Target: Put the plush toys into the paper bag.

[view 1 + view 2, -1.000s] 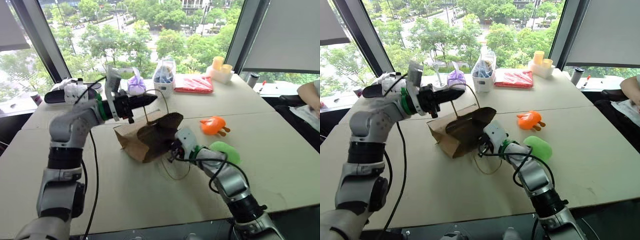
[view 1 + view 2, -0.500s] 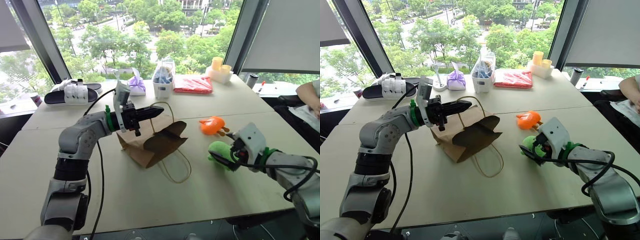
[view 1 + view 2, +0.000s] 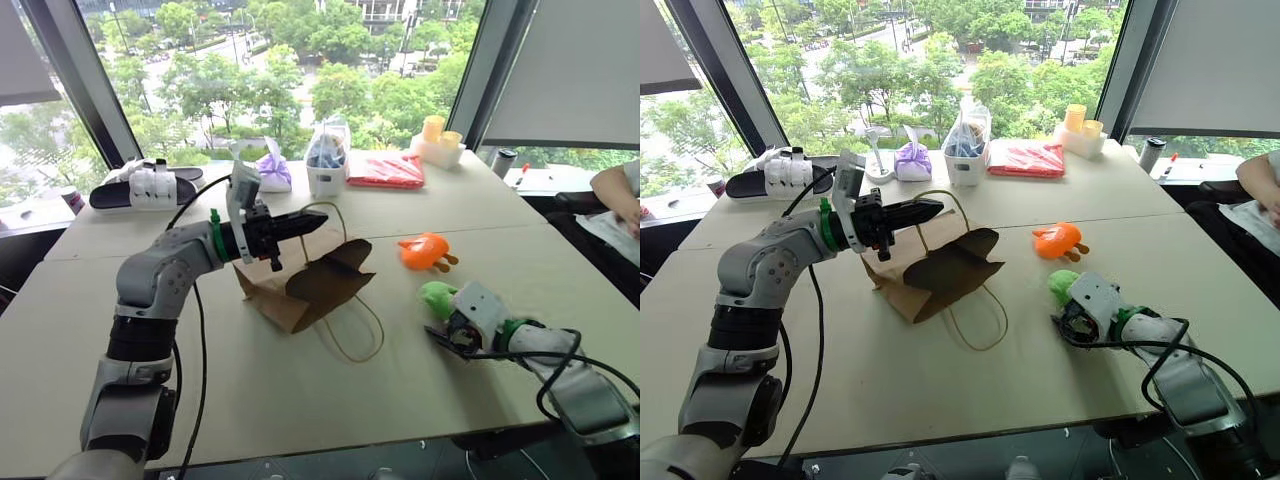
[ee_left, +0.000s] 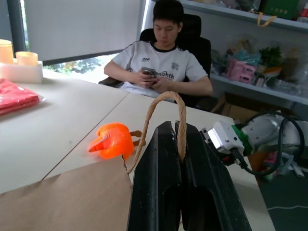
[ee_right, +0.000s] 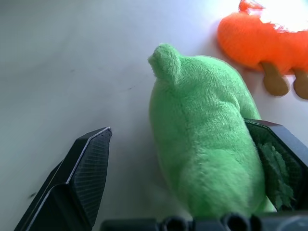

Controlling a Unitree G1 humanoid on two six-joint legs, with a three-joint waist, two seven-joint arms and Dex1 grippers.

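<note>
In the head views, the left pincer (image 3: 300, 222) is clenching one cord handle (image 3: 330, 212) of the paper bag (image 3: 300, 280), which is lying tipped near the middle of the counter (image 3: 300, 400) with its mouth flap sagging; the risk here is that the thin cord slips or the flap droops shut, leaving no opening for a toy. At about four o'clock from the bag, the right pincer (image 3: 1072, 322) is lying low on the counter against the green plush toy (image 3: 1062, 285), while the orange plush toy (image 3: 428, 251) is sitting just beyond the green one, near two o'clock from the bag. In the left wrist view, the cord is running up between the shut black fingers (image 4: 159, 192), with the orange toy (image 4: 113, 140) resting past the bag's brown edge (image 4: 62, 197) and a seated person (image 4: 163, 57) looking at a phone behind the counter. In the right wrist view, the fingers (image 5: 84, 173) are standing released and wide, the green toy (image 5: 207, 144) pressing against one finger and well clear of the other; closing like this could nudge the soft toy sideways or pinch only fuzz. The counter is a pale, smooth top; at its far edge are standing a red packet (image 3: 388, 168), a purple bundle (image 3: 272, 172), yellow cups (image 3: 440, 128) and a white tub (image 3: 327, 165), under large windows showing green trees.
</note>
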